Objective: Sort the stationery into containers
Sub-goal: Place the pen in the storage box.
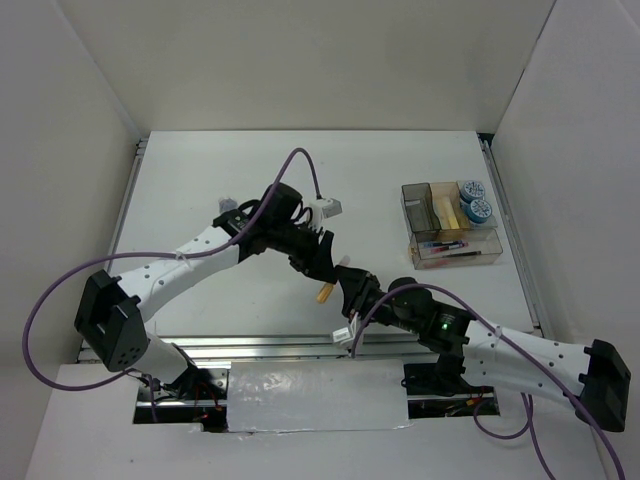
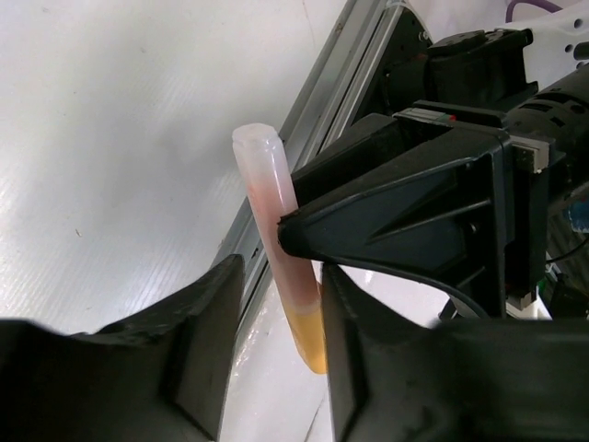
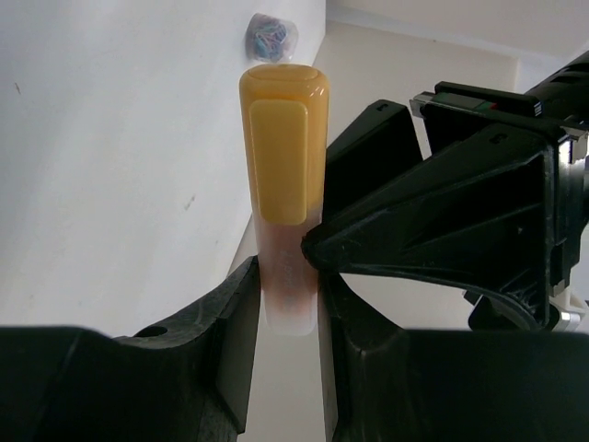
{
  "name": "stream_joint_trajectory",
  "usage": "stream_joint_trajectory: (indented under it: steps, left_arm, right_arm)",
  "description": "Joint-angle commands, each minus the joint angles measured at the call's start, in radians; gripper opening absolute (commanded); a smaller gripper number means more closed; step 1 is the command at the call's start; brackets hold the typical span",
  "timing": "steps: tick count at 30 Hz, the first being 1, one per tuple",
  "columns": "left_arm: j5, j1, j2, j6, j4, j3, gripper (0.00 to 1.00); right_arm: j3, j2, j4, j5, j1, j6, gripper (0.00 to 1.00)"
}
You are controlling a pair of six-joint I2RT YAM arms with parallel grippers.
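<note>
right gripper: clamped on the highlighter, both fingers snug on the pale see-through end of the barrel

left gripper: jaws apart, wider than the barrel. One finger sits against it and the other has a clear gap, so it's around the orange end but not squeezing.

how they meet: nose to nose over the middle of the table, toward the front edge. Each one's fingertip sits right by the other's on the barrel.

highlighter axis: on a slant in the top view. The orange cap end points at the near edge and a bit left, the pale end points far-right.

highlighter spot: between the two grippers. It looks lifted off the table, and nothing else is touching it.

box: far right of the table, well apart from both grippers

in the box: two blue tape rolls in the far-right compartment, pens lying in the long near one. There's something yellowish in the middle one, can't tell what.
</note>
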Motion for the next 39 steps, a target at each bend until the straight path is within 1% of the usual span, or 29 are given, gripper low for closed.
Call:
stream_joint_trajectory:
  steps: [1, 4, 7, 10, 18, 21, 22, 23, 24, 25, 26, 27, 28, 30, 34, 37, 38, 39]
  left_arm:
    - [0.025, -0.005, 0.005, -0.004, 0.037, 0.026, 0.54]
    - [0.025, -0.008, 0.0, -0.002, 0.038, 0.021, 0.59]
    - [0.027, -0.008, 0.002, -0.005, 0.04, 0.014, 0.59]
    - [0.02, -0.008, 0.002, -0.004, 0.04, 0.015, 0.55]
    - [0.016, -0.008, 0.003, 0.0, 0.04, 0.017, 0.39]
    - [0.019, -0.008, 0.005, 0.0, 0.038, 0.017, 0.34]
    - [0.019, -0.008, 0.002, 0.001, 0.038, 0.017, 0.32]
    - [0.019, -0.008, 0.003, 0.0, 0.038, 0.017, 0.27]
    - [0.019, -0.008, 0.002, 0.003, 0.037, 0.017, 0.23]
    - [0.019, -0.008, 0.0, 0.001, 0.038, 0.015, 0.16]
    - [0.019, -0.008, -0.003, 0.003, 0.038, 0.012, 0.12]
    - [0.013, -0.01, -0.009, 0.004, 0.035, 0.009, 0.07]
    - [0.011, -0.008, -0.012, 0.004, 0.037, 0.008, 0.05]
    - [0.007, -0.007, -0.026, 0.006, 0.038, -0.002, 0.0]
    - [-0.016, 0.002, -0.053, 0.022, 0.026, 0.003, 0.0]
    - [0.0, 0.062, -0.067, 0.009, 0.026, 0.035, 0.0]
    - [0.014, 0.112, -0.07, -0.003, 0.037, 0.037, 0.0]
    - [0.043, 0.137, -0.085, -0.025, 0.055, 0.029, 0.0]
  right_arm:
    - [0.064, 0.012, 0.057, 0.003, 0.013, 0.006, 0.0]
    - [0.067, 0.021, 0.071, 0.029, 0.015, 0.004, 0.0]
    - [0.068, 0.026, 0.079, 0.028, 0.016, 0.006, 0.0]
    - [0.064, 0.023, 0.093, 0.022, 0.018, 0.008, 0.01]
    - [0.057, 0.009, 0.087, 0.022, 0.021, 0.006, 0.01]
    - [0.051, 0.006, 0.091, 0.023, 0.021, 0.005, 0.01]
    - [0.05, 0.003, 0.099, 0.023, 0.021, 0.006, 0.03]
    - [0.05, 0.004, 0.1, 0.025, 0.019, 0.006, 0.05]
    - [0.05, 0.005, 0.099, 0.029, 0.022, 0.008, 0.08]
    - [0.048, 0.005, 0.105, 0.034, 0.021, 0.011, 0.27]
    - [0.047, 0.006, 0.116, 0.04, 0.021, 0.017, 0.43]
    - [0.044, 0.008, 0.137, 0.055, 0.021, 0.023, 0.61]
    - [0.044, 0.006, 0.145, 0.068, 0.021, 0.038, 0.66]
    - [0.054, 0.003, 0.137, 0.106, 0.021, 0.054, 0.72]
    - [0.062, -0.044, 0.073, 0.166, 0.016, 0.084, 0.73]
    - [0.08, -0.129, -0.036, 0.178, 0.012, 0.144, 0.74]
    - [0.091, -0.171, -0.109, 0.175, 0.008, 0.223, 0.75]
    - [0.109, -0.189, -0.148, 0.172, 0.007, 0.291, 0.75]
